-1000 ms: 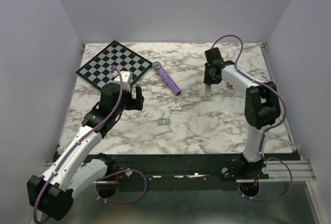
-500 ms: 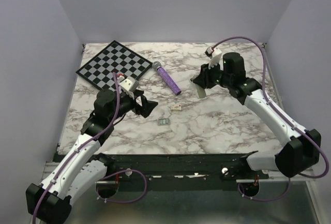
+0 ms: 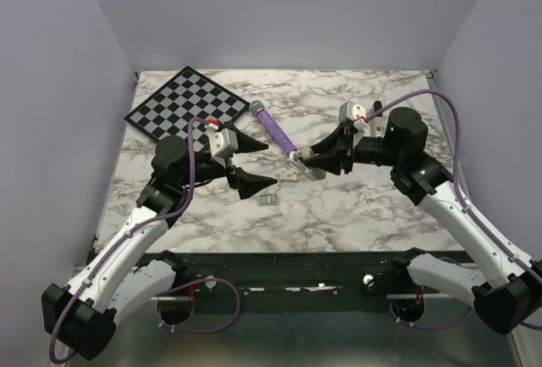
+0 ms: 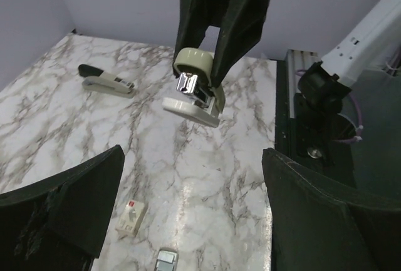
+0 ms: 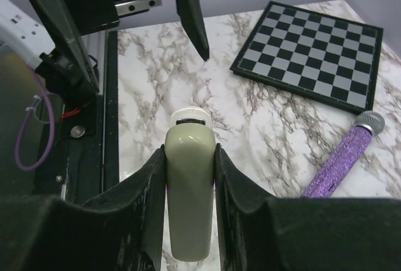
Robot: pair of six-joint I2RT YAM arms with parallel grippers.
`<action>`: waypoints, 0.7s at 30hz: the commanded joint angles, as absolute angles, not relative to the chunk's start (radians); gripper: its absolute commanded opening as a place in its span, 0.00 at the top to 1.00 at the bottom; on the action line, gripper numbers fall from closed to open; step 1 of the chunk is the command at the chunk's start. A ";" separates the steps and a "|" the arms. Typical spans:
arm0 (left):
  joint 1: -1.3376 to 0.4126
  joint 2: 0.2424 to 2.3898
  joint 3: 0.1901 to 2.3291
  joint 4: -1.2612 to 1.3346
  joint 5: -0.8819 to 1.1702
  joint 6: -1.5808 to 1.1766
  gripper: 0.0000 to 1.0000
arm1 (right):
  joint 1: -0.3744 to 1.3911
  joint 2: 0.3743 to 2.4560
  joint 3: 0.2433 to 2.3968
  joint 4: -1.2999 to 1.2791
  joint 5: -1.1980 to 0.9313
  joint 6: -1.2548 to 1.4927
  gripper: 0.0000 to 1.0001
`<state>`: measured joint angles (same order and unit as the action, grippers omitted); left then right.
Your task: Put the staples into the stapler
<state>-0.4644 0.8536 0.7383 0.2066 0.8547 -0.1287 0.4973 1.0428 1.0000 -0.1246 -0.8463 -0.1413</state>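
Observation:
My right gripper point(image 3: 320, 162) is shut on a pale green stapler point(image 3: 306, 164) with a white base, held above the table's middle with its nose toward the left arm. In the right wrist view the stapler point(image 5: 188, 189) sits between both fingers of that gripper point(image 5: 189, 152). Seen from the left wrist, the stapler point(image 4: 194, 92) shows its chrome front. The staples point(image 3: 268, 201), a small silver-grey block, lie on the marble below and between the arms, and show low in the left wrist view as staples point(image 4: 166, 260). My left gripper point(image 3: 261, 164) stands wide open, facing the stapler, nothing between its fingers point(image 4: 62, 214).
A small cream box point(image 3: 289, 175) lies just behind the staples, also seen as the box point(image 4: 131, 216). A purple glitter microphone point(image 3: 275, 130) and a chessboard point(image 3: 190, 106) lie at the back left. A second, black and grey stapler point(image 4: 106, 83) rests on the table beyond.
The right arm has swung the stapler from upright at the back right up and left toward the table's middle, now tilted. The left gripper has moved right toward it, still open.

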 commanded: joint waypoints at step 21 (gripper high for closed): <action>-0.634 1.042 0.876 0.264 0.985 -0.063 0.30 | 0.552 0.999 0.953 0.064 -1.055 -0.150 0.99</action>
